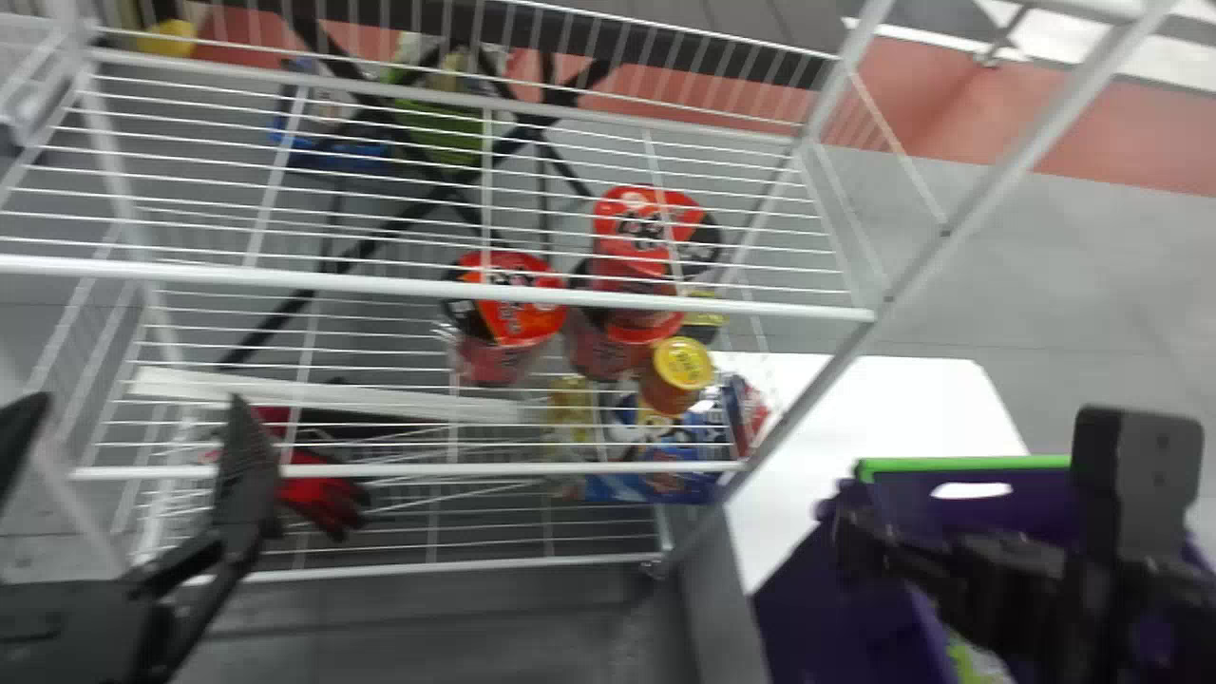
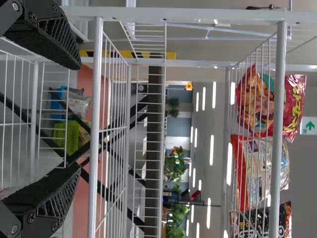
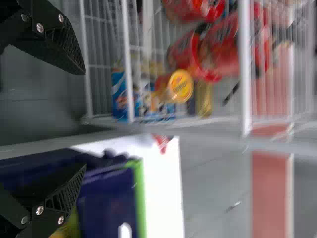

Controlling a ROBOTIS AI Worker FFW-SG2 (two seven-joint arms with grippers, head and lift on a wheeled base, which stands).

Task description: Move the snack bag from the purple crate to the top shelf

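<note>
Apparently at the pickup step, with right end effector [image 3: 83, 119] spread above the purple crate [image 1: 817, 617]; next, descend and pinch what looks like the snack bag [image 1: 967, 662] inside, then lift to the top shelf [image 2: 278, 173]. Left end effector [image 2: 79, 116] idle, also spread.

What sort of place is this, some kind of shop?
Probably a shop, or a room set up like one; I can't tell which. White wire shelves hold cups with red lids and glossy snack bags, and a purple crate is beside them.
</note>
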